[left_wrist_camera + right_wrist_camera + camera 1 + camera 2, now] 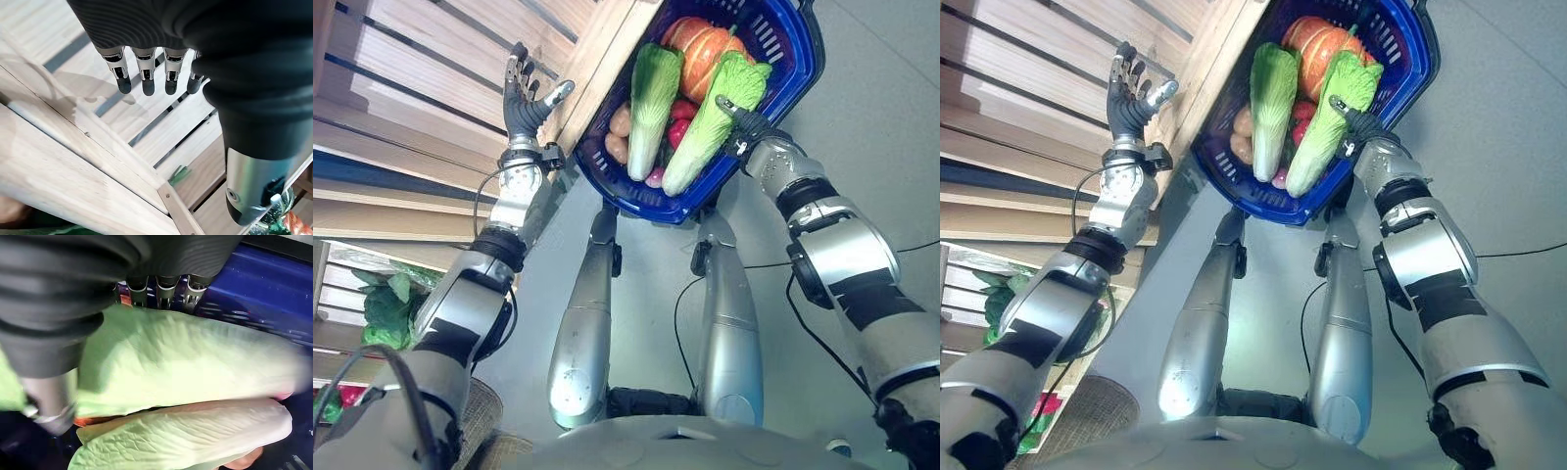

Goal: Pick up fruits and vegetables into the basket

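Note:
A blue basket [800, 61] stands on the grey floor by my feet. It holds an orange pumpkin [700, 47], two pale green napa cabbages, red produce [682, 119] and brown potatoes [619, 132]. My right hand [745, 124] is on the right-hand cabbage [710, 122] inside the basket. In the right wrist view its fingers [166, 286] are spread at the far side of that cabbage [186, 367] and the thumb [49, 396] lies on the near side; the fingertips are hidden. The other cabbage [651, 98] lies beside it. My left hand [521, 106] is raised, open and holding nothing, in front of the wooden slats.
A slatted wooden shelf [411, 88] runs along the left, its corner touching the basket's left side. A lower crate holds leafy greens [389, 305] and red produce [347, 397]. Open grey floor [881, 147] lies to the right of the basket.

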Available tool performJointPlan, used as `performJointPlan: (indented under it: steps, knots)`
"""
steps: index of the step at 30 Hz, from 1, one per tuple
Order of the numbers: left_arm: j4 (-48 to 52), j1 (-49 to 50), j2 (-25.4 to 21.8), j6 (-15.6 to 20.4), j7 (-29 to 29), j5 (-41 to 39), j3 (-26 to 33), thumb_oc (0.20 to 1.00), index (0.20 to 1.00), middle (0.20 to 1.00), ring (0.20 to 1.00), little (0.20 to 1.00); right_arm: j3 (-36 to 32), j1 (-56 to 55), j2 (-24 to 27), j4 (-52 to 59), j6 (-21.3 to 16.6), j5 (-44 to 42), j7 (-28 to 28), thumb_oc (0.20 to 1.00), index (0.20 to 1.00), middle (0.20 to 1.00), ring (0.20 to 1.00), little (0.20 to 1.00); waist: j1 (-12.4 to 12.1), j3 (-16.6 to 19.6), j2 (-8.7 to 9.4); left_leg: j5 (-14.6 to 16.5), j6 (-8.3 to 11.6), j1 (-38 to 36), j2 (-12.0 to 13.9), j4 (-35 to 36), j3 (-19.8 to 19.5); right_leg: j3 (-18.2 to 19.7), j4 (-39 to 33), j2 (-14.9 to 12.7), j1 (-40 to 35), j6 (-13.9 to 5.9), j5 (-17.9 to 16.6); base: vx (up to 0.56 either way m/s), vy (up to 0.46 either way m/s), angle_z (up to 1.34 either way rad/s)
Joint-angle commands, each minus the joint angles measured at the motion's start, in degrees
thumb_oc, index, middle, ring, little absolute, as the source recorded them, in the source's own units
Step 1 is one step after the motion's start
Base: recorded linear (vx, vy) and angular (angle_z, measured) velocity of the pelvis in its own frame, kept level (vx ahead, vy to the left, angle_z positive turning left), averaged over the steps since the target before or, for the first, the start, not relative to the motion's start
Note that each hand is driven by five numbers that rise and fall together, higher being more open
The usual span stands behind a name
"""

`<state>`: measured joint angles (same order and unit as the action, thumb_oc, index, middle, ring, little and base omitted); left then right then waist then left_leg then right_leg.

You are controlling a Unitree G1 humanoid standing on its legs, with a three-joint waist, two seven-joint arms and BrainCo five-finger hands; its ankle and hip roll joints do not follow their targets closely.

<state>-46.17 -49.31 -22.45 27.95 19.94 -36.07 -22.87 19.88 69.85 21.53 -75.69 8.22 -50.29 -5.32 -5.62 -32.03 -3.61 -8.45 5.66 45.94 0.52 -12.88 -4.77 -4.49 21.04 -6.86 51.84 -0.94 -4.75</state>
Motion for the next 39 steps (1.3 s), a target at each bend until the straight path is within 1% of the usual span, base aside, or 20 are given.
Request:
performJointPlan:
  steps: [1, 6, 11, 15, 18, 19, 21, 23, 26, 28, 29, 32, 35, 36, 39]
  knots:
    - [2.08, 0.61, 3.00, 4.08, 1.60, 0.57, 1.39, 1.000, 1.000, 1.000, 1.000, 1.000, -0.21, 0.43, 2.21, -0.78, -1.78, 1.92, -1.21, 1.000, 1.000, 1.000, 1.000, 1.000, 0.47, 2.23, -6.00, 3.22, -2.53, 2.08, -4.75, -3.55, 1.71, -2.26, 2.35, 2.41, -1.81, -2.83, 5.25, 0.00, 0.000, 0.00]
    - [2.36, 1.59, 2.64, 3.57, 1.10, 0.56, 1.49, 1.000, 1.000, 1.000, 1.000, 1.000, -0.46, -0.12, 2.41, -1.14, -1.90, 2.65, -1.20, 1.000, 1.000, 1.000, 1.000, 1.000, 0.45, 2.23, -5.90, 3.43, -2.69, 0.69, -4.85, -3.42, 1.47, -2.24, 2.40, 2.34, -3.10, -2.81, 5.37, 0.00, 0.000, 0.00]
    - [2.85, 3.13, 1.93, 2.42, 1.33, 1.71, 1.85, 1.000, 1.000, 1.000, 1.000, 1.000, -0.67, -1.79, 2.54, -1.31, -1.95, 4.31, -0.89, 1.000, 1.000, 1.000, 1.000, 1.000, 0.58, 2.23, -5.11, 3.43, -2.82, -2.79, -4.86, -1.78, 1.58, -2.58, 0.25, 2.21, -6.94, -3.03, 4.81, 0.00, 0.000, 0.00]
    - [3.02, 4.88, 0.79, 1.47, 0.31, 2.63, 2.32, 1.000, 1.000, 1.000, 1.000, 1.000, -0.64, -3.41, 2.71, -1.32, -2.75, 8.16, -0.50, 1.000, 1.000, 1.000, 1.000, 1.000, 0.67, 2.23, -4.44, 3.33, -2.78, -6.71, -4.80, 0.29, 1.69, -2.98, -2.18, 2.00, -11.10, -3.28, 4.12, 0.00, 0.000, 0.00]
    - [2.81, 5.80, -0.02, -0.30, 0.33, 5.54, 2.10, 1.000, 1.000, 1.000, 1.000, 1.000, 0.08, -4.78, 2.67, -1.06, -5.04, 13.11, -1.21, 1.000, 1.000, 1.000, 1.000, 1.000, 0.77, 2.23, -3.79, 3.22, -2.70, -10.53, -4.43, 2.19, 1.80, -3.24, -4.21, 1.67, -14.85, -3.59, 3.64, 0.00, 0.000, 0.00]
    - [2.63, 6.12, -0.40, -1.12, 0.23, 6.63, 1.97, 1.000, 1.000, 1.000, 1.000, 1.000, 0.34, -5.20, 2.64, -0.88, -6.66, 14.92, -1.52, 1.000, 1.000, 1.000, 1.000, 1.000, 0.75, 2.23, -3.64, 3.20, -2.69, -11.68, -4.28, 2.81, 1.86, -3.40, -4.73, 1.58, -15.92, -3.65, 3.55, 0.00, 0.000, 0.00]
    - [2.08, 7.57, -1.67, -2.68, -0.74, 8.06, 1.57, 1.000, 1.000, 1.000, 1.000, 1.000, 0.93, -6.82, 2.77, 0.43, -8.62, 17.83, -2.35, 1.000, 1.000, 1.000, 1.000, 1.000, 0.78, 2.23, -3.14, 3.14, -2.51, -15.06, -4.06, 4.15, 1.97, -3.78, -6.14, 1.21, -19.46, -3.92, 3.36, 0.00, 0.000, 0.00]
    - [1.48, 9.08, -2.30, -3.61, -1.40, 9.19, 1.17, 1.000, 1.000, 1.000, 1.000, 1.000, 1.38, -8.49, 2.91, 1.56, -10.80, 19.41, -2.88, 1.000, 1.000, 1.000, 1.000, 1.000, 0.96, 2.23, -2.82, 2.90, -2.47, -17.88, -3.91, 5.53, 2.04, -3.98, -7.62, 0.96, -22.31, -4.09, 2.91, -0.01, 0.023, -0.04]
    - [0.76, 13.27, -4.13, -4.86, -3.61, 11.13, 0.93, 1.000, 1.000, 1.000, 1.000, 1.000, 1.51, -14.59, 3.99, 4.83, -13.26, 19.48, -2.90, 1.000, 1.000, 1.000, 1.000, 1.000, 1.41, 2.61, -2.00, 3.08, -2.40, -24.09, -3.65, 8.06, 2.29, -4.08, -10.62, 0.36, -28.94, -4.43, 2.65, 0.00, 0.000, 0.00]
    - [0.18, 16.16, -4.39, -5.17, -4.55, 12.83, 1.09, 1.000, 1.000, 1.000, 1.000, 1.000, 0.88, -18.88, 4.08, 6.25, -14.76, 19.62, -2.89, 1.000, 1.000, 1.000, 1.000, 1.000, 1.57, 4.43, -1.36, 3.37, -2.44, -26.07, -3.42, 9.25, 2.41, -4.17, -12.18, 0.06, -31.24, -4.68, 2.48, 0.04, 0.007, -0.02]
    - [-0.83, 19.08, -4.51, -5.64, -5.70, 14.46, 1.10, 1.000, 1.000, 1.000, 1.000, 1.000, 0.44, -23.48, 3.79, 7.25, -16.12, 20.25, -3.10, 1.000, 1.000, 1.000, 1.000, 1.000, 1.81, 6.37, -0.66, 3.82, -2.51, -28.08, -3.17, 10.38, 2.59, -4.04, -13.99, -0.24, -33.64, -4.98, 2.23, 0.08, 0.012, -0.06]
    - [-2.92, 23.06, -4.33, -6.69, -7.81, 17.33, 0.96, 1.000, 1.000, 1.000, 1.000, 1.000, -0.22, -30.33, 3.07, 8.39, -17.87, 20.99, -3.07, 1.000, 1.000, 1.000, 1.000, 1.000, 2.46, 9.30, 0.24, 4.39, -2.50, -31.22, -2.85, 11.71, 2.81, -3.84, -16.71, -0.31, -37.52, -5.21, 1.76, 0.10, 0.013, -0.04]
    - [-4.94, 27.10, -4.11, -7.27, -10.29, 19.62, 1.08, 1.000, 1.000, 1.000, 1.000, 1.000, -1.23, -36.49, 2.69, 9.41, -18.50, 22.77, -2.72, 1.000, 1.000, 1.000, 1.000, 1.000, 3.02, 12.12, 0.79, 4.80, -2.53, -34.35, -2.49, 13.28, 3.19, -3.63, -18.91, -0.20, -41.11, -5.42, 1.50, 0.12, 0.012, -0.07]
    - [-5.71, 29.49, -3.80, -7.55, -11.34, 20.70, 1.49, 1.000, 1.000, 1.000, 1.000, 1.000, -2.11, -40.26, 2.46, 9.64, -19.31, 24.08, -2.02, 1.000, 1.000, 1.000, 1.000, 1.000, 3.24, 13.77, 1.02, 5.01, -2.57, -36.00, -2.26, 13.98, 3.41, -3.61, -19.73, -0.09, -42.75, -5.57, 1.48, 0.16, 0.010, -0.06]
    - [-8.83, 34.22, -2.66, -7.95, -14.68, 24.09, 2.40, 1.000, 1.000, 1.000, 1.000, 1.000, -4.34, -47.89, 2.06, 9.25, -19.89, 26.49, 0.02, 1.000, 1.000, 1.000, 1.000, 1.000, 3.80, 17.58, 1.50, 5.57, -2.79, -39.46, -1.80, 15.22, 3.96, -3.45, -20.91, 0.10, -45.91, -5.92, 1.59, 0.19, 0.015, -0.07]
